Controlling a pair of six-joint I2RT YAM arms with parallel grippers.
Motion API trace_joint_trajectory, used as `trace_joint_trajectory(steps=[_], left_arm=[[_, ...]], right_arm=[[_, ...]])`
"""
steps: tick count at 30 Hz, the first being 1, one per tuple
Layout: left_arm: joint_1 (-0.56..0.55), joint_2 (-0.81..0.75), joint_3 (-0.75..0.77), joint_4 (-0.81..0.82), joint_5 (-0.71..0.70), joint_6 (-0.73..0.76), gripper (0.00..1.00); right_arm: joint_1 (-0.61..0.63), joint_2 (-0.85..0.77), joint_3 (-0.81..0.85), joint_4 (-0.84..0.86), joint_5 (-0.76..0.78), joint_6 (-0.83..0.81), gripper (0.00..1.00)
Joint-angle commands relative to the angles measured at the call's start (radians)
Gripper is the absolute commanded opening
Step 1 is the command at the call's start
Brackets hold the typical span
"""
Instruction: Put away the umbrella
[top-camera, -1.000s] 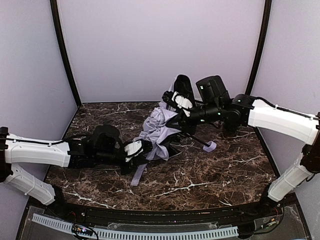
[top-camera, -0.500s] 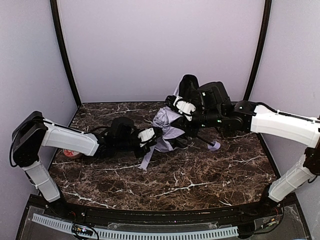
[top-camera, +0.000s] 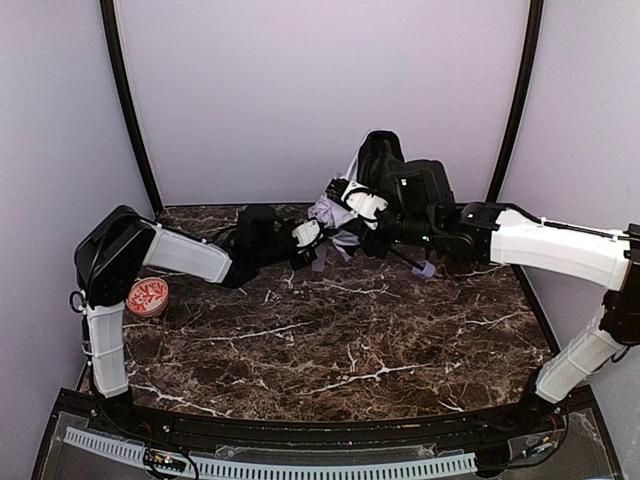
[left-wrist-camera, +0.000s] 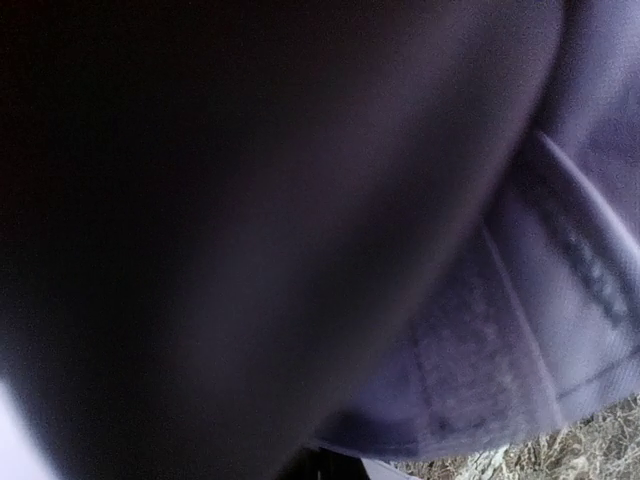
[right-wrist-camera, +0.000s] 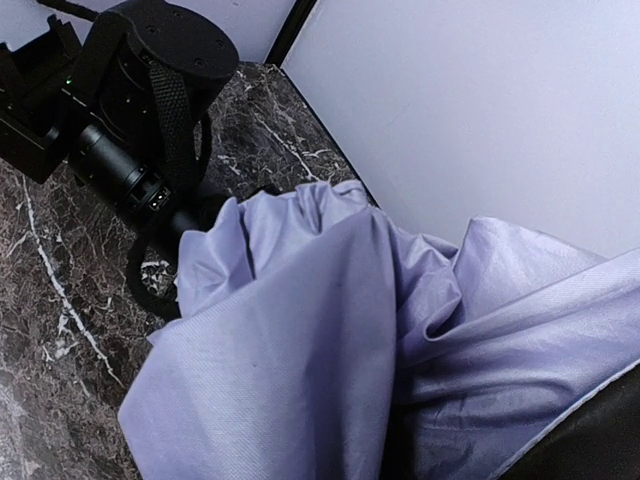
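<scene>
Left end effector (top-camera: 308, 232) is closed, apparently pinching fabric of the pale lavender folding umbrella (top-camera: 332, 213). Right end effector (top-camera: 352, 196) is clamped on the same crumpled bundle, at the rear of the dark marbled bench (top-camera: 400, 350).

bunched umbrella (right-wrist-camera: 330, 330), black arm (right-wrist-camera: 130, 90), marble table (right-wrist-camera: 40, 300)

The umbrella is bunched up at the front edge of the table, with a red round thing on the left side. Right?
Not the front edge. The top external view shows the umbrella bunched at the far edge of the table, by the back wall. The red round thing is on the left side.
</scene>
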Motion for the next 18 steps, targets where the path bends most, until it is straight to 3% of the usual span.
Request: trace_joint_trajectory(steps=[1, 4, 10, 15, 18], left_arm=[[0.040, 0.062, -0.023, 0.106, -0.009, 0.089, 0.00], [0.049, 0.090, -0.082, 0.217, 0.037, 0.147, 0.00], [0.056, 0.150, -0.113, 0.216, -0.003, 0.252, 0.00], [0.047, 0.145, -0.202, 0.247, 0.028, 0.396, 0.00], [0.035, 0.143, -0.263, 0.276, 0.018, 0.459, 0.00]], right_arm=[[0.020, -0.069, -0.059, 0.148, -0.092, 0.046, 0.00], [0.023, -0.075, -0.155, 0.207, -0.115, 0.094, 0.00], [0.057, -0.011, -0.281, 0.268, -0.090, 0.252, 0.00], [0.092, 0.046, -0.420, 0.377, -0.149, 0.335, 0.14], [0.094, 0.079, -0.421, 0.365, -0.160, 0.390, 0.32]])
